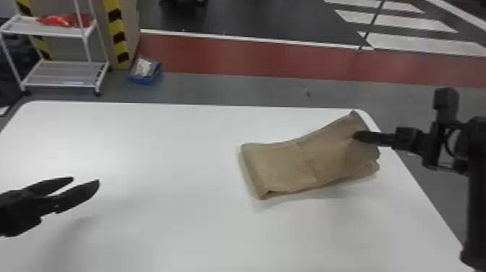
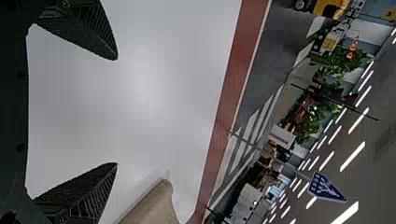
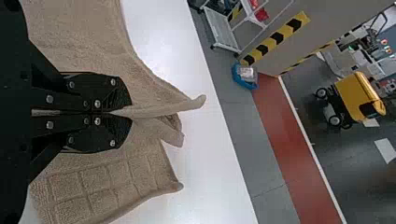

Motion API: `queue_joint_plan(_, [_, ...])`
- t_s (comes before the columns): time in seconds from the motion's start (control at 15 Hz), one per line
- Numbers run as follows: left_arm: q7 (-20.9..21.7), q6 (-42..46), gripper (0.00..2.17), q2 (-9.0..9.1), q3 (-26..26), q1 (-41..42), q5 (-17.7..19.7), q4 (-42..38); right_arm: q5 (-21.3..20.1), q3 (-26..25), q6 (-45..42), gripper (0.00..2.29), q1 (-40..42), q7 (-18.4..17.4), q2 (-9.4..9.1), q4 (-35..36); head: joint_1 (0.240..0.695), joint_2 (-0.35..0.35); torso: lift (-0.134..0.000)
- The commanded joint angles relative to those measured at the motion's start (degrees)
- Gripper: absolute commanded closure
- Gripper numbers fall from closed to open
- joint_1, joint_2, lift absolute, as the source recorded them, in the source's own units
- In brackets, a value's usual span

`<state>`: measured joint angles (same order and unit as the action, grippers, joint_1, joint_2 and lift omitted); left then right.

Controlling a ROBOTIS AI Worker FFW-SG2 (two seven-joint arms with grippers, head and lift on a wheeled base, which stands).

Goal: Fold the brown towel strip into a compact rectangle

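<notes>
Though perhaps uneven in layers, brown towel strip (image 1: 285, 164) tight in right tool (image 1: 357, 136), left tool (image 1: 85, 180) agape.

The desk (image 1: 162, 144) is white, with rounded far corners and a soft glare near its far left corner; beyond that corner stands a white rack (image 1: 59, 74), something red (image 1: 65, 20) on its upper shelf; just beside it rises a column (image 1: 131, 21) with yellow-and-black stripes (image 1: 117, 27), a blue bin (image 1: 144, 79) on the grey floor (image 1: 224, 88) near its foot. Past the desk's far edge runs a red band (image 1: 231, 58), bordered by a white line (image 1: 253, 40); beyond lies dark flooring (image 1: 260, 14), with broad white stripes (image 1: 397, 25) out past the far right corner. The wrist views show long ceiling lights (image 2: 352, 156), green plants (image 2: 309, 127), a blue sign (image 2: 322, 186) and a yellow wheeled machine (image 3: 358, 95).
</notes>
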<state>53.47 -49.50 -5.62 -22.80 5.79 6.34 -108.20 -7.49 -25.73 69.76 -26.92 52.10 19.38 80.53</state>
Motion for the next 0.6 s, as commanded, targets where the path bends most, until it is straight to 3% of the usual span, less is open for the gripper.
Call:
queue_joint_plan(0.0, [0.1,0.5,0.07,-0.09,-0.1,-0.1,0.0,0.6,-2.6,0.7,-5.6,1.48,1.3,-0.9,-0.13,-2.2,0.695,-0.18,-0.12])
queue_joint_plan(0.2, [0.2,0.5,0.07,0.08,0.5,-0.2,0.0,0.6,-2.8,1.8,-7.0,1.48,-0.1,-1.2,-0.39,-5.0,0.695,-0.194,-0.12])
queue_joint_plan(0.53, [0.2,0.5,0.07,-0.09,-0.2,0.2,0.0,0.7,-1.9,2.0,-2.8,1.48,-2.7,-0.9,-0.48,-2.9,0.695,-0.178,-0.12])
